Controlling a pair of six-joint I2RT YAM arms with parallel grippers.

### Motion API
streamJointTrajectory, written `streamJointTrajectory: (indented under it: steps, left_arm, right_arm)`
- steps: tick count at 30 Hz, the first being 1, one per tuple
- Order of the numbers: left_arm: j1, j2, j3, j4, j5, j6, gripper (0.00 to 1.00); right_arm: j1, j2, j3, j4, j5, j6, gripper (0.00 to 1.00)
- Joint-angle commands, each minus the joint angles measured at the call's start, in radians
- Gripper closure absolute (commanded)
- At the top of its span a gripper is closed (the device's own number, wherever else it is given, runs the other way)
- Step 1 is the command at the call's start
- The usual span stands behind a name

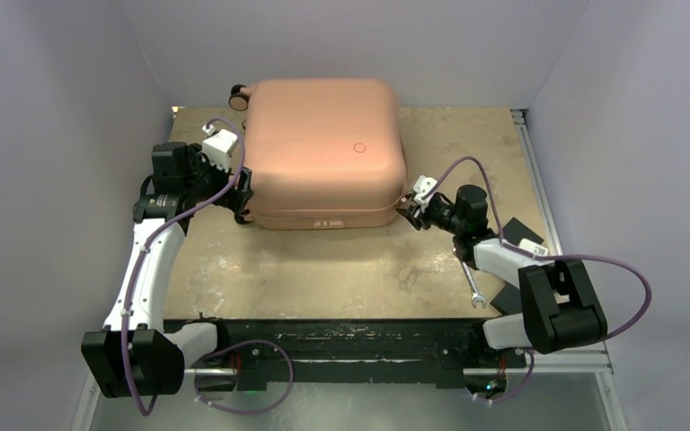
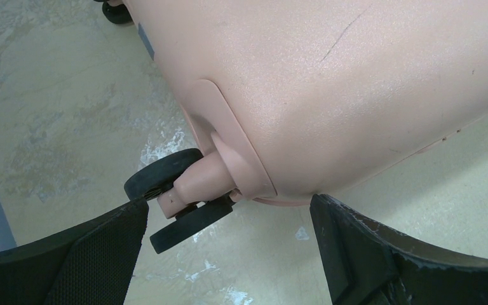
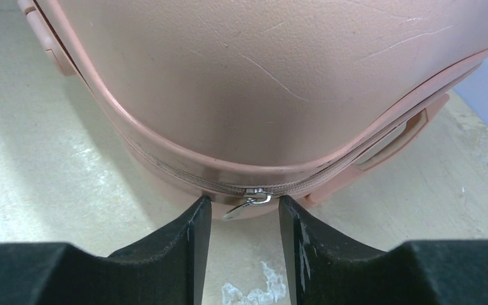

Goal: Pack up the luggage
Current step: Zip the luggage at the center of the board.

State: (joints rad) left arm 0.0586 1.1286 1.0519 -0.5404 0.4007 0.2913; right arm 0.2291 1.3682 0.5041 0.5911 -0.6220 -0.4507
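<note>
**A:** Status?

**B:** Luggage (image 1: 323, 148) is zipped shut, lying flat at the far centre of the table (image 1: 323, 269). Your right gripper (image 3: 244, 204) is at the near-right corner, fingers apart either side of the pull (image 3: 249, 199), nothing pinched yet. Your left gripper (image 2: 229, 206) is spread wide and empty at the near-left corner. One finger is right by the wheel (image 2: 165, 175); can't tell if it touches.

**A:** Risks?

**B:** The pull is small and hangs loose at an angle. Pinch off-centre and it likely flips out, or you catch only the tip and slip once you drag. The seam curves round that corner, so a straight tug would probably bind the slider; follow the curve. Nothing braces the shell, so the luggage may slide instead of the zip running. Your left could brace it, but pushing on the wheel may just swivel it. The wrench (image 1: 473, 289) lies beside your right arm, so a wide sweep could knock it.
</note>
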Motion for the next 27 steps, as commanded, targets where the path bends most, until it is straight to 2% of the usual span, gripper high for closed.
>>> streamJointTrajectory:
  steps: [1,7,13,19,23,27]
  left_arm:
    - [0.000,0.001,0.033,0.015,0.025,0.002,0.01]
    - [0.000,0.003,0.040,0.009,0.026,0.003,0.01]
    - [0.001,0.004,0.046,0.003,0.026,0.005,0.01]
    - [0.000,0.004,0.047,0.003,0.025,0.005,0.01]
    - [0.001,0.005,0.047,0.002,0.029,0.004,0.01]
    - [0.000,0.006,0.047,0.003,0.029,0.003,0.01]
  right_arm:
    - [0.004,0.032,0.034,0.079,0.060,-0.012,0.56]
    - [0.004,0.044,0.039,0.071,0.109,-0.029,0.60]
    - [0.004,0.050,0.052,0.053,0.130,-0.042,0.54]
    - [0.004,0.067,0.069,0.046,0.147,-0.031,0.52]
    - [0.004,0.070,0.079,0.041,0.142,-0.017,0.55]
    - [0.005,0.057,0.080,0.033,0.072,-0.024,0.60]
